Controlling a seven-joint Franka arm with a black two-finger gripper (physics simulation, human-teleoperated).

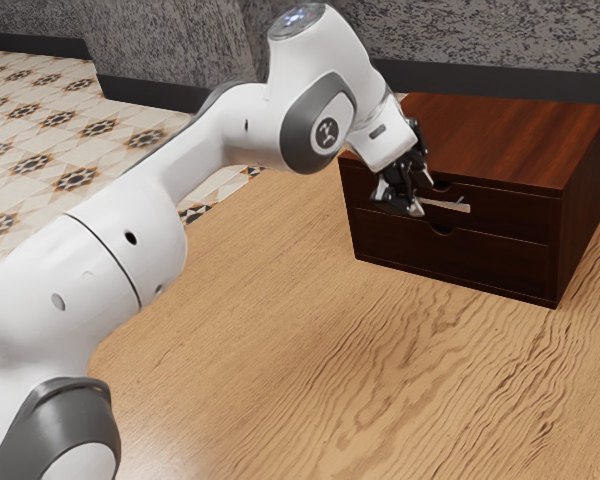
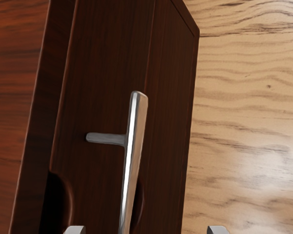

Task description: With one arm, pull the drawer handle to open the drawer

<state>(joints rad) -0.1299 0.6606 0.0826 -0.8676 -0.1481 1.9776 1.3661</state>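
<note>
Though beside tiles (image 1: 40,130), table (image 1: 330,350) under drawer (image 1: 505,208)

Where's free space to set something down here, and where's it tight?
Free: the table in front of the cabinet, out to the exterior view's right edge, and the cabinet's bare top. Crowded: around the upper drawer handle, where the open gripper straddles it.

Premises: a rendered domestic room. Evidence: patterned floor tiles (image 1: 40,120) (dark star motifs on cream), a grey speckled wall (image 1: 160,40) with dark skirting (image 1: 140,92), and a pale wood-grain desk (image 1: 330,380) carrying a small dark-wood drawer cabinet (image 1: 500,130).
</note>
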